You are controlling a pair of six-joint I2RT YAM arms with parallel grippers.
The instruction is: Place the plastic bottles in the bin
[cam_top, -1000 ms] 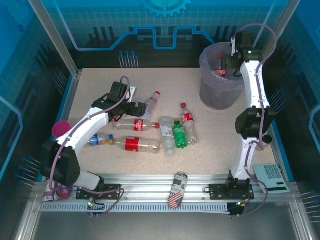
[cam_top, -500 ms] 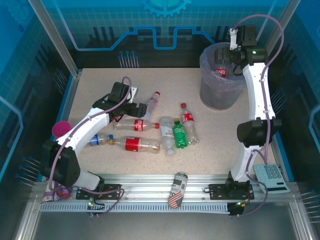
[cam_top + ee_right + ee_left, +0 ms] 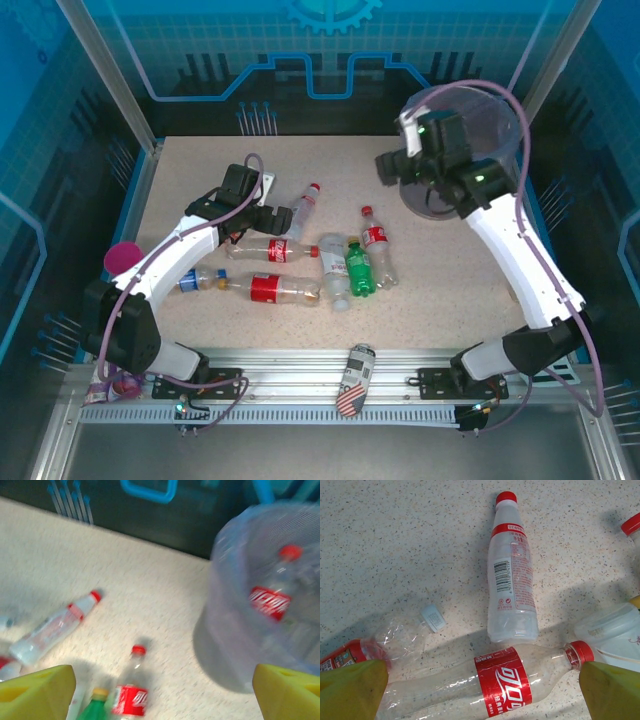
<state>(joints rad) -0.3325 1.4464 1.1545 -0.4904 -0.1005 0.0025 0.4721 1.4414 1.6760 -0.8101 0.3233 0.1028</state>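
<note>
Several plastic bottles lie mid-table: a white red-capped bottle (image 3: 303, 205), a red-labelled bottle (image 3: 270, 249), a green bottle (image 3: 358, 268) and a cola bottle (image 3: 376, 240). My left gripper (image 3: 272, 217) hangs open low over the red-labelled bottle (image 3: 505, 680), its yellow fingers (image 3: 350, 690) at either end of it and apart from it. The white bottle (image 3: 512, 575) lies just beyond. My right gripper (image 3: 392, 165) is open and empty in the air left of the bin (image 3: 500, 110). The bin (image 3: 260, 605) holds a red-labelled bottle (image 3: 272, 597). Below the gripper (image 3: 162, 695) lies the cola bottle (image 3: 131, 690).
A printed can (image 3: 353, 378) lies on the front rail. A pink cup (image 3: 122, 257) sits at the table's left edge. A crushed bottle with a pale blue cap (image 3: 432, 618) lies beside the left gripper. The right arm crosses in front of the bin.
The right gripper has left the bin's mouth and swung left and up over the table; a red-labelled bottle stays in the bin. The left arm has not moved.
</note>
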